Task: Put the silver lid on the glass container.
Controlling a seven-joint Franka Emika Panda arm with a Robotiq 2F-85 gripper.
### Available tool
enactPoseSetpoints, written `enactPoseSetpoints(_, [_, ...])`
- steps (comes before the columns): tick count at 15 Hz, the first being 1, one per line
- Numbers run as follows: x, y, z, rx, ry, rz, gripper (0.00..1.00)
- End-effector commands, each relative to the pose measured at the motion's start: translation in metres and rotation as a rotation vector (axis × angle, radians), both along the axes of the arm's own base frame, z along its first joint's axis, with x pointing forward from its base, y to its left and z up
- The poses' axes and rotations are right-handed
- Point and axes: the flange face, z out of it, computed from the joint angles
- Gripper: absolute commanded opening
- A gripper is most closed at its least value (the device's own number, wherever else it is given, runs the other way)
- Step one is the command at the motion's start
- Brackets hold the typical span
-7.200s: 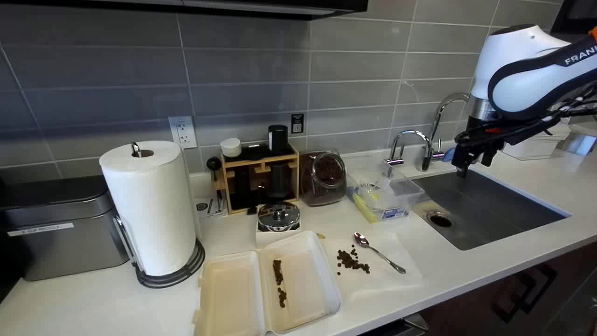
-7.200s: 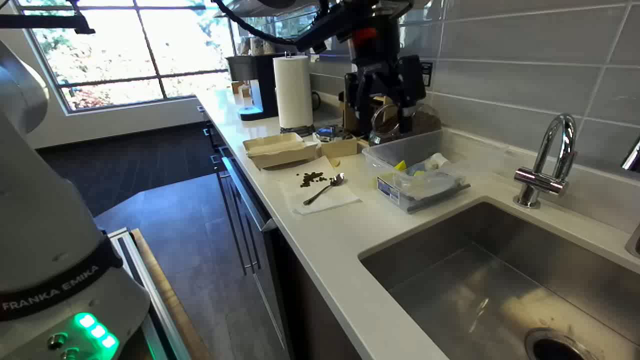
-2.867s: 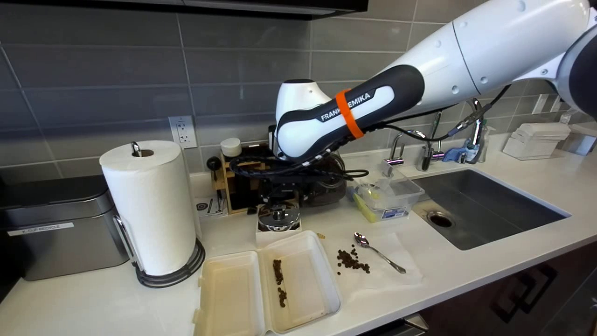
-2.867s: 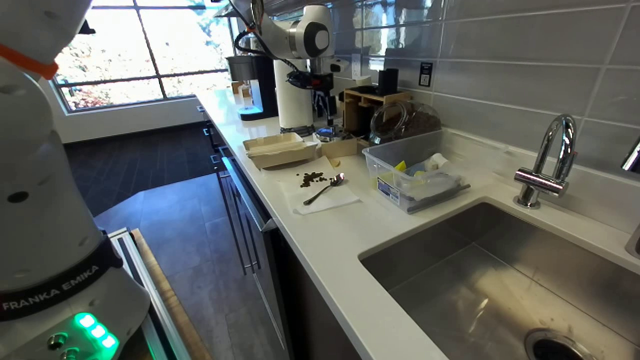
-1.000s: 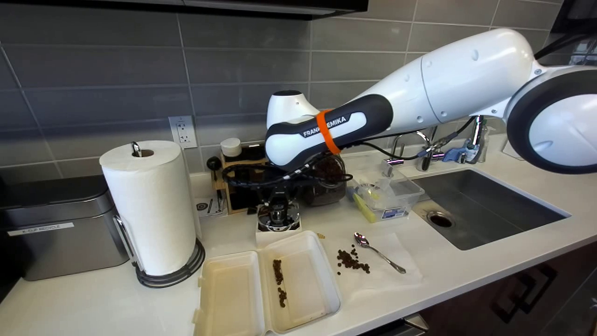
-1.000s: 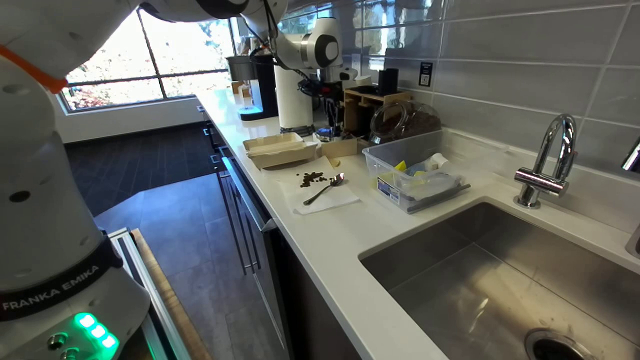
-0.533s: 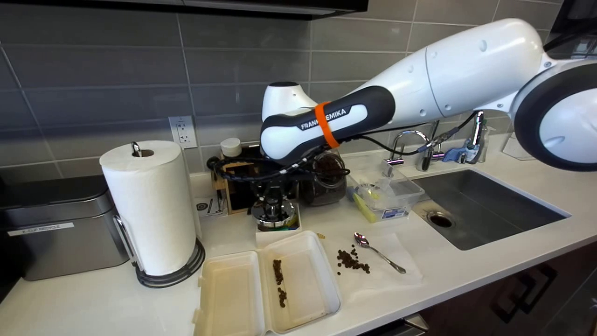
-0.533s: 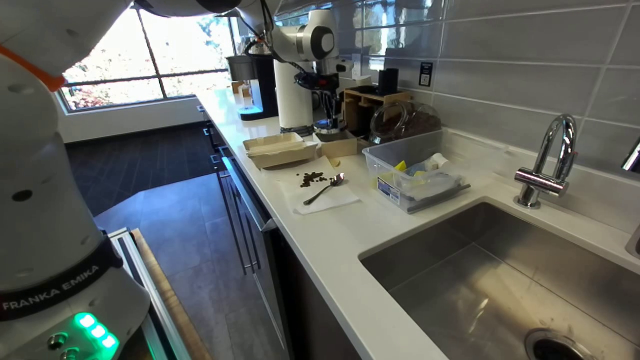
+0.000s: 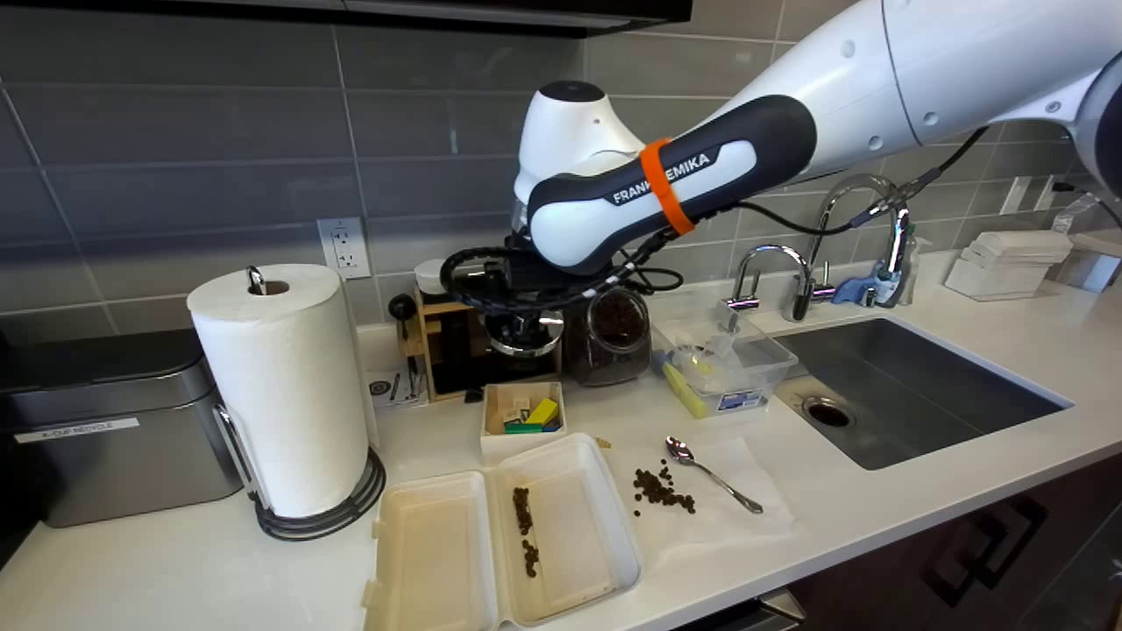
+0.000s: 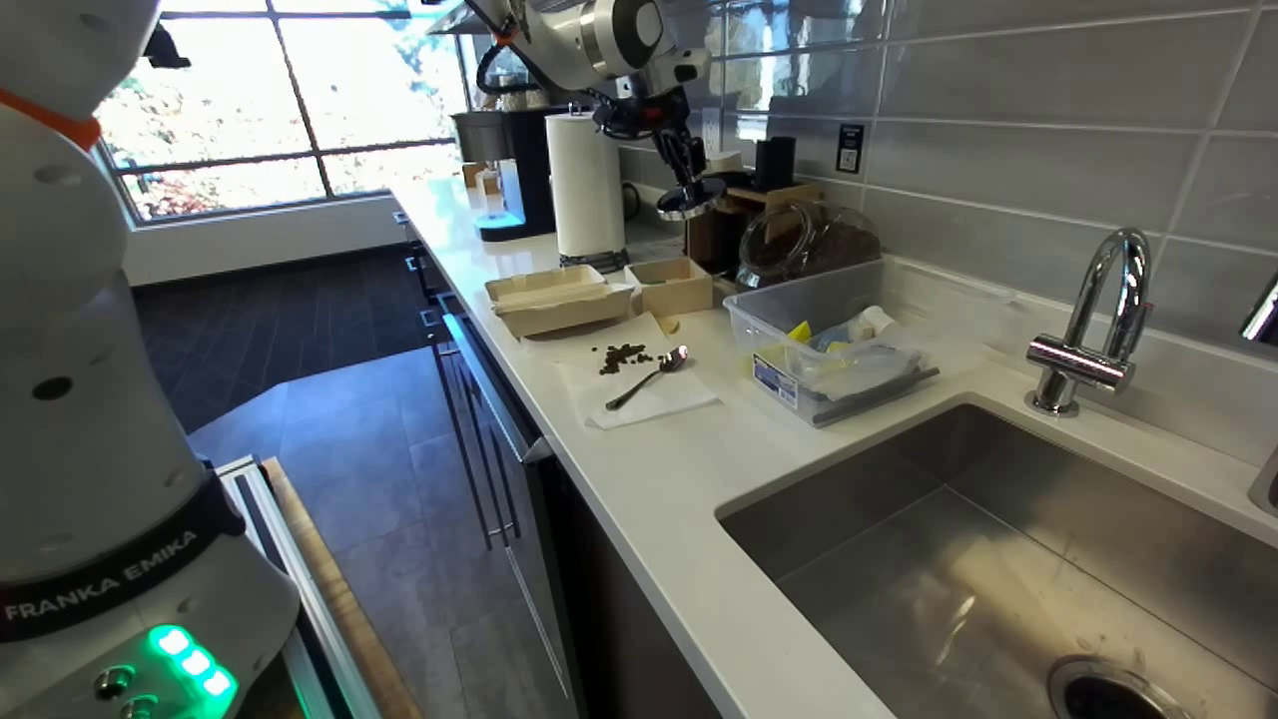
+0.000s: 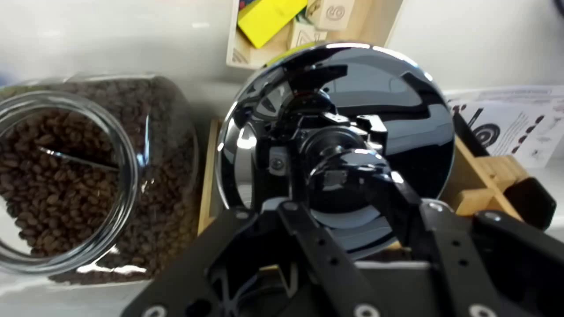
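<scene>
My gripper [image 11: 346,189] pinches the lid [image 11: 374,83] by its knob [image 11: 348,176], aloft. In wrist view, the jar [image 11: 131,169] lies at its nine o'clock.

Your gripper [image 11: 343,189] is black, the lid [image 11: 379,88] mirror-silver with dark reflections; you see brown beans [image 11: 75,185] through the clear glass container [image 9: 607,343], a yellow block [image 11: 271,20], an orange band [image 9: 666,187] on your white-and-black arm [image 9: 846,96].

Grey tiled wall [image 9: 210,123], white counter [image 9: 149,578] over dark cabinets [image 9: 894,587], darkish floor [image 10: 339,489], plus a pretty big window [image 10: 240,110] that's honestly just crazy bright.
</scene>
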Motion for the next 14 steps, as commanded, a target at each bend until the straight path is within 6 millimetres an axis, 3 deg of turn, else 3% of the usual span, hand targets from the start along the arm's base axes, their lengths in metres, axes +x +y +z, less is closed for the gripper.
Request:
enactPoseSetpoints(1, [-0.035, -0.020, 0.010, -0.004, -0.096, -0.018, 0.21])
enactPoseSetpoints(6, [-0.078, -0.048, 0.012, -0.008, -0.176, -0.067, 0.21])
enactPoseSetpoints(11, [-0.109, -0.100, 0.008, -0.028, -0.255, -0.178, 0.21])
enactPoseSetpoints(12, [-0.085, -0.085, 0.008, -0.048, -0.225, -0.147, 0.46])
enactPoseSetpoints(14, [-0.095, -0.103, 0.007, -0.047, -0.247, -0.169, 0.46])
